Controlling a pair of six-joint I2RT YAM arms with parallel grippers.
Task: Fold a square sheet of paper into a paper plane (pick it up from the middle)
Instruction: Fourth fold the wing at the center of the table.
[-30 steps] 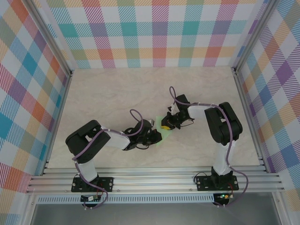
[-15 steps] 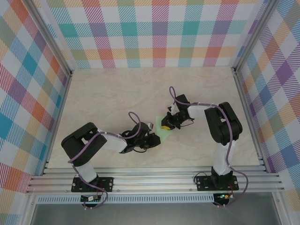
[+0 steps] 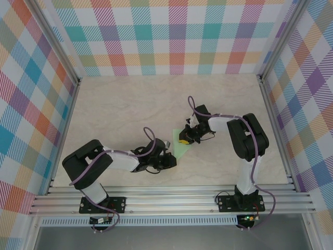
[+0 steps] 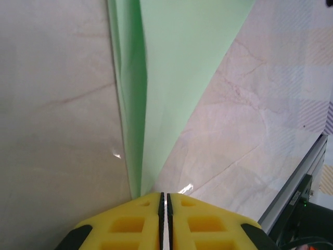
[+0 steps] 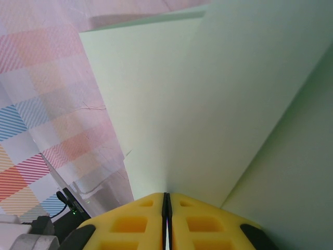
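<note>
The pale mint-green sheet of paper (image 3: 183, 149) lies mid-table, folded into a narrow pointed wedge. In the left wrist view the paper (image 4: 177, 78) tapers towards me along a raised centre crease. Its tip ends at the front of my left gripper (image 4: 165, 197), just left of the jaw line. That gripper (image 3: 170, 160) is shut, low over the near tip. My right gripper (image 3: 183, 139) sits at the far end of the paper. In the right wrist view a lifted flap of the paper (image 5: 234, 104) narrows straight into the closed jaw line of my right gripper (image 5: 166, 196).
Marble-look tabletop (image 3: 119, 109) with checked walls on three sides. An aluminium rail (image 3: 171, 200) runs along the near edge, close behind the left gripper, and shows as a rail (image 4: 304, 179) in the left wrist view. Open table lies to the far side and left.
My left gripper has slid towards the near edge along the paper, uncovering more of the green wedge. The right gripper has stayed where it was.
</note>
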